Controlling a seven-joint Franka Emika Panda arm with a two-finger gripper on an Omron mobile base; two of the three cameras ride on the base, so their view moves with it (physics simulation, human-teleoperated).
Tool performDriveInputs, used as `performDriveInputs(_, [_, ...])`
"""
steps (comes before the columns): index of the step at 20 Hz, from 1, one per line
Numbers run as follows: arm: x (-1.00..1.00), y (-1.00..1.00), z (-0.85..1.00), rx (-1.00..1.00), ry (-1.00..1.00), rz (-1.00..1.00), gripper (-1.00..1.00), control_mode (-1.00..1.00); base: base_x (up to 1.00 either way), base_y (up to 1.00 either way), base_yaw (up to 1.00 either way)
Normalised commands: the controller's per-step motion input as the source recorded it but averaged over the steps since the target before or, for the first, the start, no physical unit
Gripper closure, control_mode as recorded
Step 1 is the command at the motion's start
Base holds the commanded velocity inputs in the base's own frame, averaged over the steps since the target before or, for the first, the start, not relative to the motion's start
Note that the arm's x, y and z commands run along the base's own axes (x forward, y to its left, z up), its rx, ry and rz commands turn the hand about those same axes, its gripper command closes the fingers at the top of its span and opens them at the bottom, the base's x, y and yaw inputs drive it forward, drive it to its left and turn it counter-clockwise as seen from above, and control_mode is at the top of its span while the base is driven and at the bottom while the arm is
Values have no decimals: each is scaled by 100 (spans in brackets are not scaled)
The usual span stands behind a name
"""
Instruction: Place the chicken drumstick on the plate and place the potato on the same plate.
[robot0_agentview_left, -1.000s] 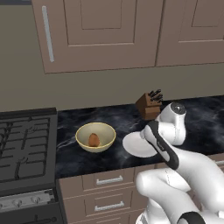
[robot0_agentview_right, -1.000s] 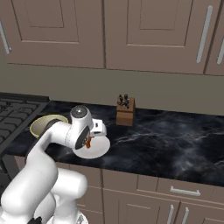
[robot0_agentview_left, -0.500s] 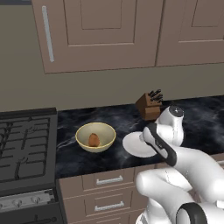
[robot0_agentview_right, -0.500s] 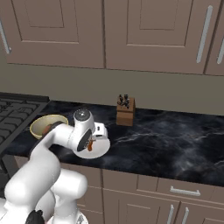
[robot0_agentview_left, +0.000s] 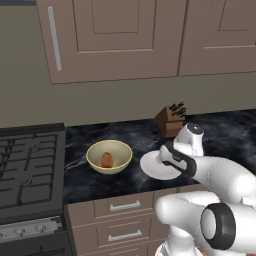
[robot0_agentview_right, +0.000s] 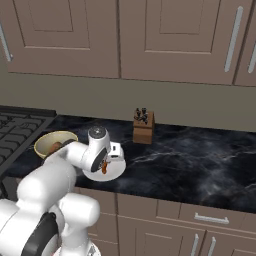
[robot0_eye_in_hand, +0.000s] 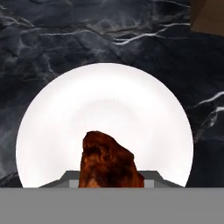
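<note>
Tool (robot0_agentview_right: 104, 167) closed on the chicken drumstick (robot0_eye_in_hand: 108, 162), hanging over the plate (robot0_eye_in_hand: 105, 100) near the bench's front edge, ready for release. Potato (robot0_agentview_left: 107, 159) waiting in the yellow bowl (robot0_agentview_left: 109, 156).

The white arm reaches forward from the base and bends down at the wrist, so the gripper (robot0_agentview_right: 104, 167) points at the white plate. Its 2 fingers are closed on the chicken drumstick (robot0_eye_in_hand: 109, 162), hanging just above the surface.
</note>
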Motion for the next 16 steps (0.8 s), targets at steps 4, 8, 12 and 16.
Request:
performDriveInputs(4, [17, 9, -28, 0, 4, 0, 100, -100, 0, 0, 0])
performDriveInputs(8, [13, 5, -25, 0, 2, 0, 100, -100, 0, 0, 0])
performDriveInputs(12, [13, 4, -15, 0, 1, 0, 100, -100, 0, 0, 0])
performDriveInputs(16, [10, 0, 0, 0, 0, 0, 100, -100, 0, 0, 0])
